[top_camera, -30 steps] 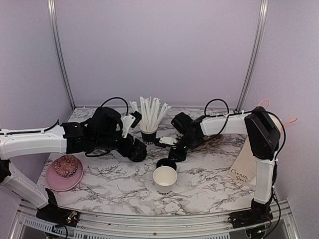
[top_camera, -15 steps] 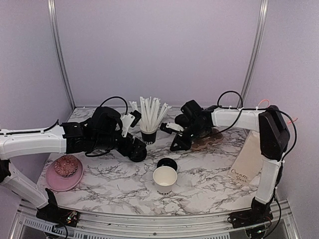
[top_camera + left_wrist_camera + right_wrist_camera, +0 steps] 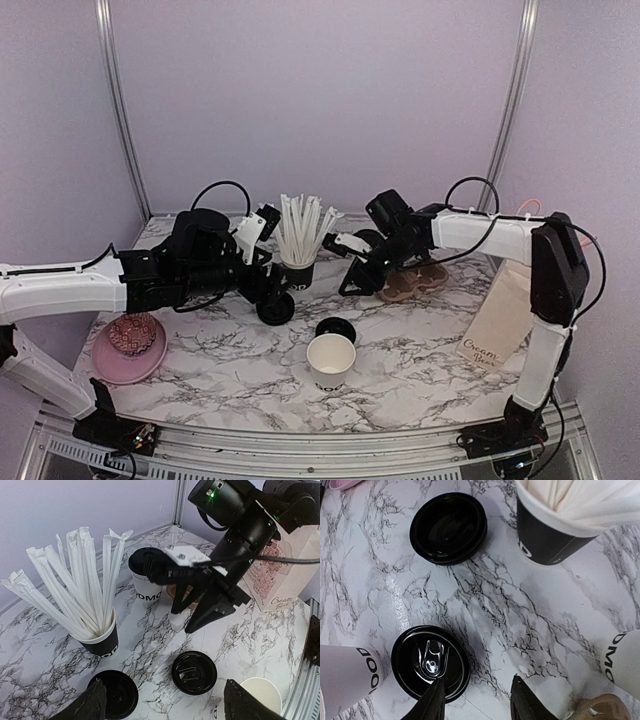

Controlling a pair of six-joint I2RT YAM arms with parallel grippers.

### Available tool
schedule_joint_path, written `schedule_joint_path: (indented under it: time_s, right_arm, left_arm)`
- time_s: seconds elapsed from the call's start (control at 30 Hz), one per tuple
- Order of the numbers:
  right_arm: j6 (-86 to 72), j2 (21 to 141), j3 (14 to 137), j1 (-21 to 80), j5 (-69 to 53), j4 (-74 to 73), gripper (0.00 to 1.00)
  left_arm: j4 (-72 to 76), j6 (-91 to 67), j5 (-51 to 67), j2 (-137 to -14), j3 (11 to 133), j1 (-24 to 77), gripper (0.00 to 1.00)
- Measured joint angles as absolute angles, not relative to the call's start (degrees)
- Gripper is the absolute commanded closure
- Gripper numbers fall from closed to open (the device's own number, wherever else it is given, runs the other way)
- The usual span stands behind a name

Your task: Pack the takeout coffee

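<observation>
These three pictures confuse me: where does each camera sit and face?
Top external: high behind, looking down on the marble table; left arm and right arm show.
Left wrist: looks across the straw cup at the right gripper; own fingers at bottom.
Right wrist: looks straight down on a loose black lid; own fingers at bottom.
Shared: all three show the straw cup and that lid.

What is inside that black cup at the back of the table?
White paper-wrapped straws stand bunched in the black cup, fanning out above its rim. They hide its bottom.
</observation>
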State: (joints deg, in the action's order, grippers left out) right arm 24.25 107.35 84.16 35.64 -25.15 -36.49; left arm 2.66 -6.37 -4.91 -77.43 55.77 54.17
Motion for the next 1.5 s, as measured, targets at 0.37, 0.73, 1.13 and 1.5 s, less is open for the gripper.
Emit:
schedule_joint_path:
  time_s: [0.37, 0.73, 1.13, 1.5]
  right_arm:
    - [24.3, 114.9, 83.5, 40.3, -16.7, -38.9, 0.51]
    - [24.6, 117.9, 83.5, 41.4, -13.1, -40.7, 0.85]
    - [23.6, 115.6, 86.2, 37.2, -20.9, -42.8, 0.88]
    - [22.8, 100.1, 88.6, 28.0, -49.2, -41.0, 0.89]
  left_arm:
    - [1.8, -6.4, -6.7, -76.8, 55.8, 54.2, 0.18]
    - [1.3, -6.2, -8.1, -76.4, 55.8, 54.2, 0.18]
    - [2.7, -4.8, -7.4, -76.4, 55.7, 54.2, 0.17]
    - [18.7, 1.2, 1.8, -77.0, 53.6, 54.4, 0.11]
